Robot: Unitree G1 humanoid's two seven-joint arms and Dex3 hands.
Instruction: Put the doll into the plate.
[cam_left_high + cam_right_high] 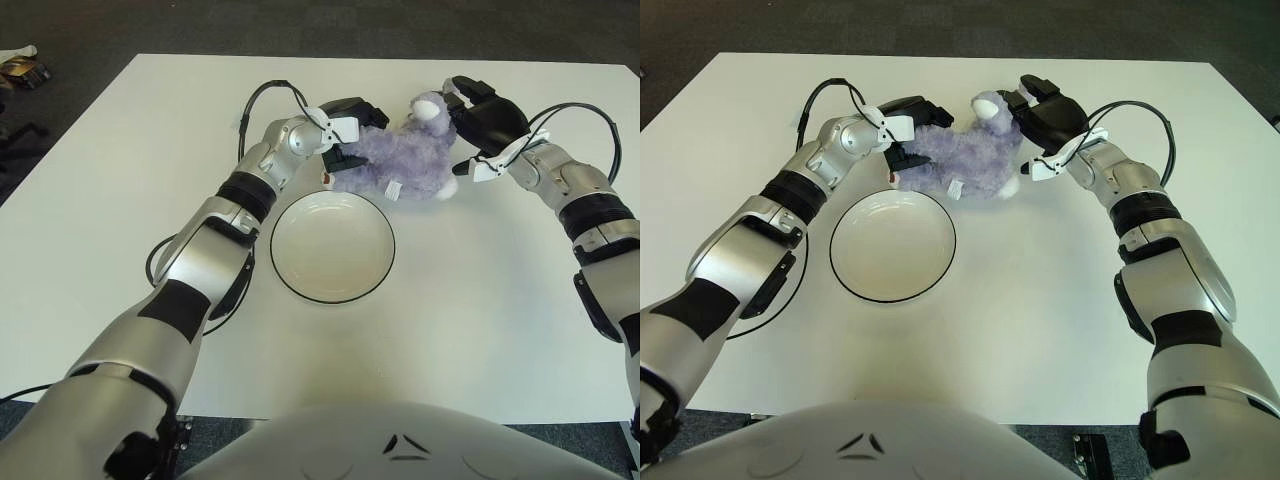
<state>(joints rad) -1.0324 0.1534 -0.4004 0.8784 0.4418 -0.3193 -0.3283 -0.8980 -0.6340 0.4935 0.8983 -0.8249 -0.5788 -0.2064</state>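
A purple plush doll (405, 160) lies on the white table (480, 320), just behind the empty white plate with a black rim (332, 250). My left hand (345, 128) is at the doll's left end, its fingers curled onto the fur. At the doll's right end my right hand (478, 125) has its fingers spread beside the pale head and its thumb low near the doll's foot. The doll sits between the two hands and still rests on the table.
Black cables loop over the table behind each wrist, one on the left (262, 95) and one on the right (590, 105). The table's far edge runs just behind the hands. A small object (25, 68) lies on the dark floor at the far left.
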